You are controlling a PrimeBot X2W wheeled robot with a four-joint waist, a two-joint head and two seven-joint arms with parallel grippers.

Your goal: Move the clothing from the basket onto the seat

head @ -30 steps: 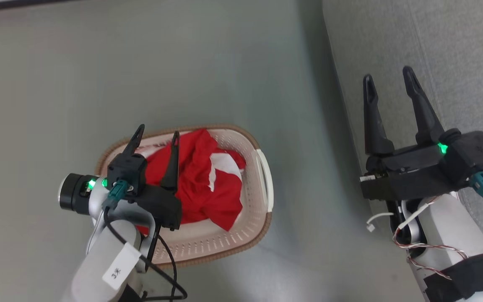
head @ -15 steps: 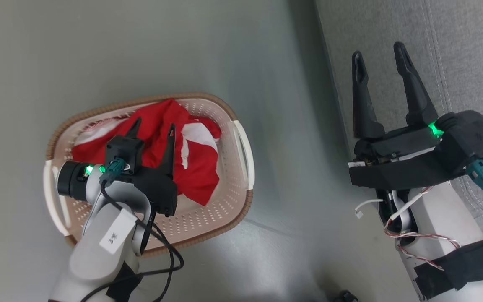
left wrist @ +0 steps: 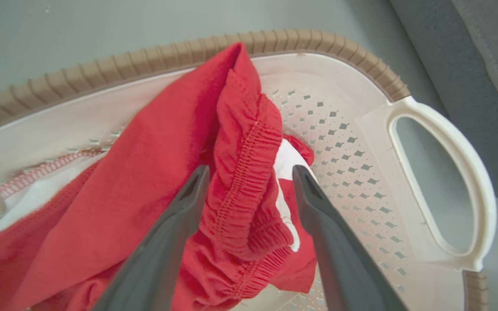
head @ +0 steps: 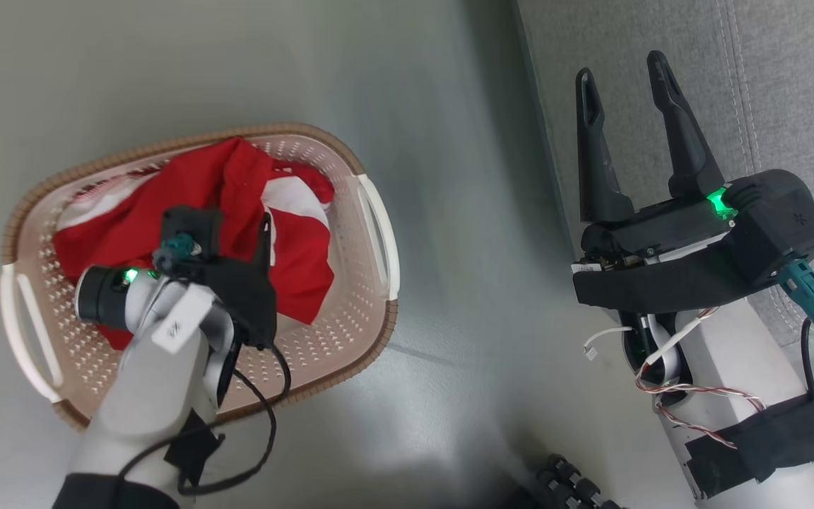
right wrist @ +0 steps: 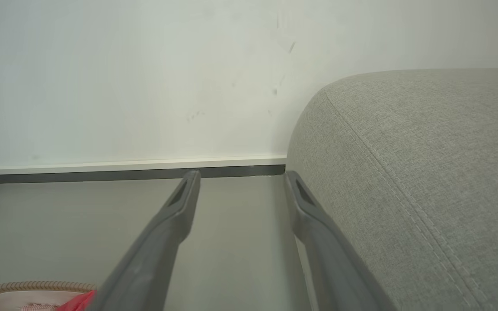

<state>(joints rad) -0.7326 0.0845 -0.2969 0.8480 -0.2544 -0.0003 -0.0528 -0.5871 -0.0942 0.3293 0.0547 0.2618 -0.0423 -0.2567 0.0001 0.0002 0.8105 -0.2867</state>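
**Left tool down in the basket, fingers spread around the red fabric**

Down on the grey-green floor (head: 449, 141), the small cream-white perforated plastic basket (head: 322, 339) with the brown rim band is sitting well apart from the large grey woven-fabric seat (head: 788, 85) at the right. Bare floor is lying between the two. In the right wrist view a pale wall (right wrist: 145, 65) and a white-and-dark skirting board (right wrist: 123, 166) are closing off the far end.

The bright red clothing (head: 188, 191) with white patches is lying crumpled inside the basket, touching its far wall. None of it is lying on the seat.

The left arm is bending in over the near rim, a black cable (head: 276, 396) looping off the forearm. The left tool (left wrist: 250, 169) is pointing down into the heap. Its two dark fingers are standing apart, straddling a gathered elastic band of the red fabric without clamping it.

The right tool (head: 619, 66) is hanging beside the seat's edge. Its fingers are pointing up the head view, spread wide and holding nothing.

Counting up: one basket, two white side handles (left wrist: 479, 258), two tools. How many garments are making up that red heap, I cannot tell.
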